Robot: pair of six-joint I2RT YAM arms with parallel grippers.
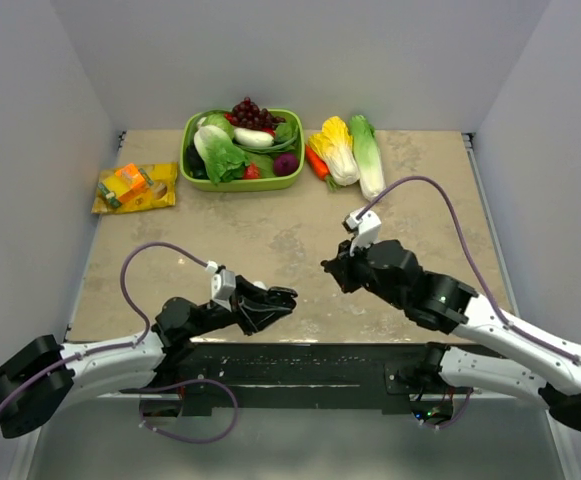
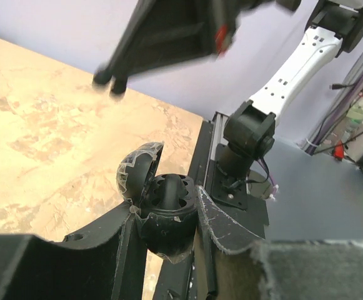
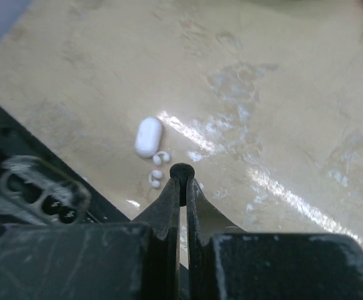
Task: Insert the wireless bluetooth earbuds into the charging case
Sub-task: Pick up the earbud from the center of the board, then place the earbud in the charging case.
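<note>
Left pincer (image 1: 275,300): clamped on the open black case (image 2: 167,201) at the table's (image 3: 281,94) near edge, wells up to receive.
Right pincer (image 3: 182,187): pressed together on a black bud (image 3: 182,170), close by the case.
White buds (image 3: 160,157): on the table beside a white case (image 3: 148,137).
Unclear: second black bud unseen; wells too dark to read.

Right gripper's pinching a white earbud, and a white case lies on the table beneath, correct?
No: the earbud pinched by the right gripper is black, not white, as the right wrist view shows. The white case does lie on the table beneath.
</note>
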